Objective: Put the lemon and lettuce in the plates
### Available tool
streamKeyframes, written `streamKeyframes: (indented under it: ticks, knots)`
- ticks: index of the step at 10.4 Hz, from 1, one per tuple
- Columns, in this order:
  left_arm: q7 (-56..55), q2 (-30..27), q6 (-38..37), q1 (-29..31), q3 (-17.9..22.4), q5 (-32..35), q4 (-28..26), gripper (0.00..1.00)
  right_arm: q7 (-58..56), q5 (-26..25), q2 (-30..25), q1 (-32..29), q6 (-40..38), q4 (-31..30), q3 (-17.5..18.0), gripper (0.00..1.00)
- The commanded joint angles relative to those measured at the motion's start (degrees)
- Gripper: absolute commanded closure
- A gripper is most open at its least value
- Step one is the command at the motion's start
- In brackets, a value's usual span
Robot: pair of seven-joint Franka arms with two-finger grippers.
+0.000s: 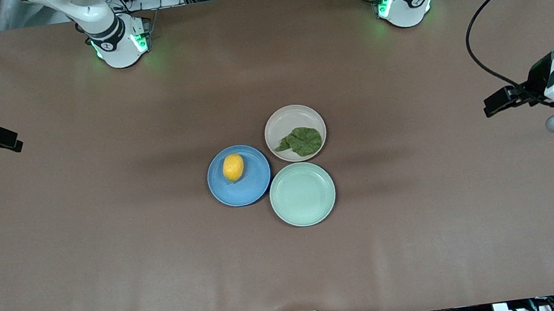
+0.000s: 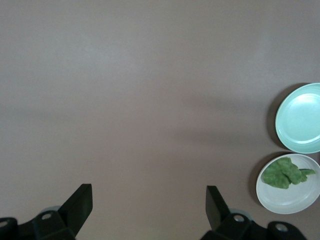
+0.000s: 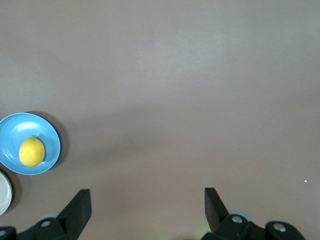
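The yellow lemon (image 1: 233, 167) lies in the blue plate (image 1: 254, 185) at the middle of the table. The dark-green lettuce (image 1: 302, 140) lies flat in the pale beige plate (image 1: 293, 116), which sits beside the blue one and a little farther from the front camera. My left gripper (image 2: 148, 205) hangs open and empty over bare table at the left arm's end, well apart from the plates. My right gripper (image 3: 147, 205) is open and empty over bare table at the right arm's end. The right wrist view shows the lemon (image 3: 31, 151) in its plate (image 3: 20, 130).
A pale mint-green plate (image 1: 302, 194) with nothing in it sits against the other two, nearest the front camera. Brown table cover stretches wide on all sides of the three plates. Cables loop from both wrists near the table's ends.
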Motion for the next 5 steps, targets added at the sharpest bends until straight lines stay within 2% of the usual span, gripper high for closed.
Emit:
streamKeyframes:
  ticks: [1,3,5]
  knots:
    - [1.6,-3.4,-4.5,-1.0,2.2,-1.4,-0.1,0.00,-0.2,-0.2,-1.9,-0.1,-0.1,-2.2,0.3,0.00]
    - [1.6,-5.2,-7.1,-5.7,7.6,-1.5,-0.1,0.00,-0.2,-0.2,-2.5,-0.1,0.4,-3.3,0.3,0.00]
    - [1.6,-6.2,-8.4,-6.8,8.9,-1.6,-0.1,0.00,-0.3,-0.2,-2.4,0.0,0.4,-3.3,0.2,0.00]
